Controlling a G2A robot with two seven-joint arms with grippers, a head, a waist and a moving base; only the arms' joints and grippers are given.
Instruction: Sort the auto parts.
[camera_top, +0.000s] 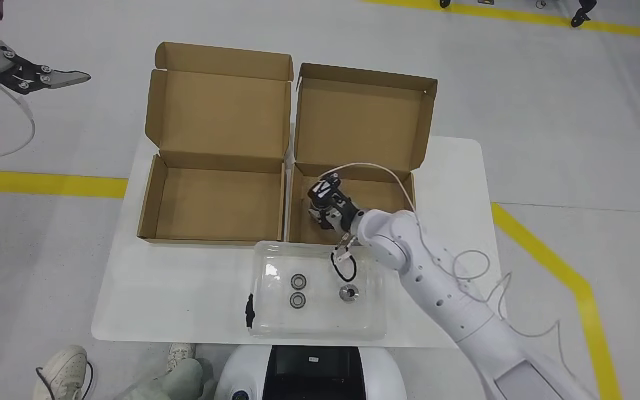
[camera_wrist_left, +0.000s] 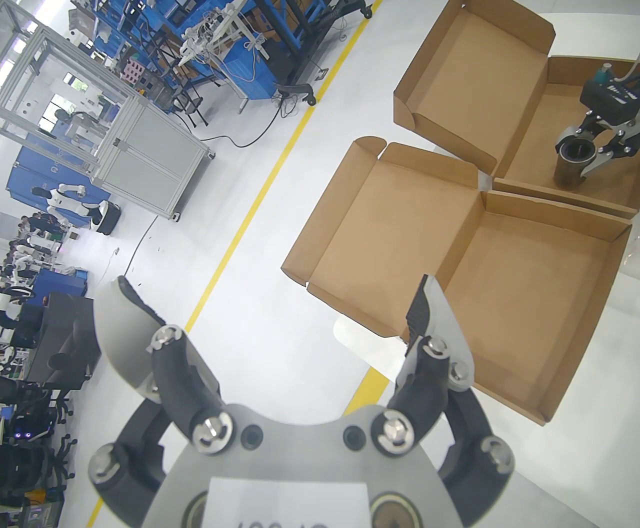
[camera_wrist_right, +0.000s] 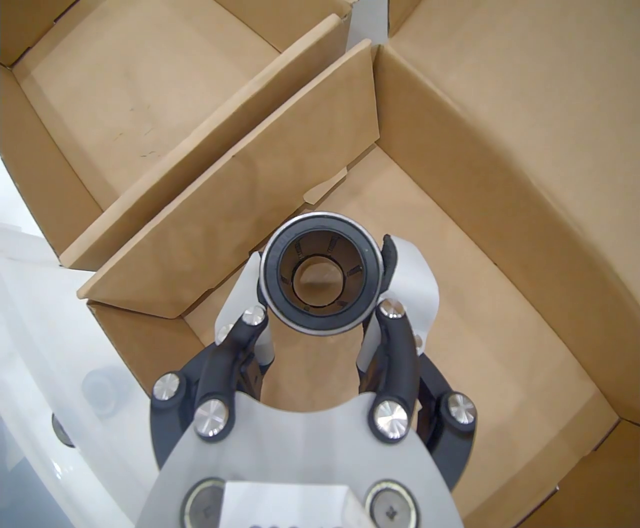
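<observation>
Right jaws grip bearing (camera_wrist_right: 270, 274) in box (camera_wrist_right: 500, 165); left wrist view: upright.

Wears glossy white rounded shells along the right arm (camera_top: 430, 280), jointed in segments. Sports a thin white cable (camera_top: 372, 166) in an arc just behind the right gripper (camera_wrist_right: 325, 262), with a small black wire loop (camera_top: 343, 265) farther back from it. Ends both sides alike, right gripper and left gripper (camera_wrist_left: 272, 290): grey metal plate (camera_wrist_left: 280, 470) with a half-round notch, black curved links (camera_wrist_left: 185, 375), silver slotted screws (camera_wrist_left: 212, 430), pale fingers (camera_wrist_left: 112, 320) faced with black ribbed pads (camera_wrist_left: 415, 310), a white printed label (camera_wrist_left: 287, 502).
</observation>
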